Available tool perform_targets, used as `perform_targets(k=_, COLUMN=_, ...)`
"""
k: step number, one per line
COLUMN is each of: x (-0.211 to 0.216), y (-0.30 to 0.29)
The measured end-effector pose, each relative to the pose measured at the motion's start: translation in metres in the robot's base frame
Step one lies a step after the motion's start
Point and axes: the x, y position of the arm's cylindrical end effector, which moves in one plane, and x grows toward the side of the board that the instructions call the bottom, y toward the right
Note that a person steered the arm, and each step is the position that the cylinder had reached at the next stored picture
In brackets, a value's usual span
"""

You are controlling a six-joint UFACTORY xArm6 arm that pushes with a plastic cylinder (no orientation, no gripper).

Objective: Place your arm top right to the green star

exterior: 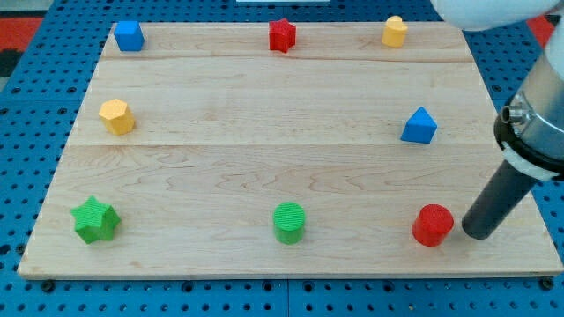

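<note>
At the view's far left, near the bottom corner of the wooden surface (264, 114), sits the green star (94, 220), the task's block, well apart from everything else. Above it along the same left side rests a yellow block with a faceted, roughly hexagonal shape (116, 116), and in the top left corner stands a blue cube (129, 35). Toward the middle, a red star (282, 35) lies by the top edge, and a green cylinder (289, 222) stands upright near the bottom edge, level with the green star. Farther right, a yellow block with a rounded top (394, 31) sits by the top edge, and a blue triangular block (419, 126) lies on the right half at mid height. Near the bottom right a red cylinder (433, 224) stands, and just beside it on its right, very close or touching, my tip (477, 234) meets the surface. The tool is a plain dark rod with no parts to open or close, slanting up to the right toward the arm's body. My tip is thus across the whole width from the green star, at about the same height in the view.
</note>
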Motion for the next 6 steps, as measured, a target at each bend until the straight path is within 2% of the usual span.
perform_targets(k=1, x=0.025, y=0.002)
perform_targets(k=3, x=0.032, y=0.003)
perform_targets(k=4, x=0.004, y=0.035)
perform_targets(k=5, x=-0.047, y=0.033)
perform_targets(k=6, x=-0.067, y=-0.020)
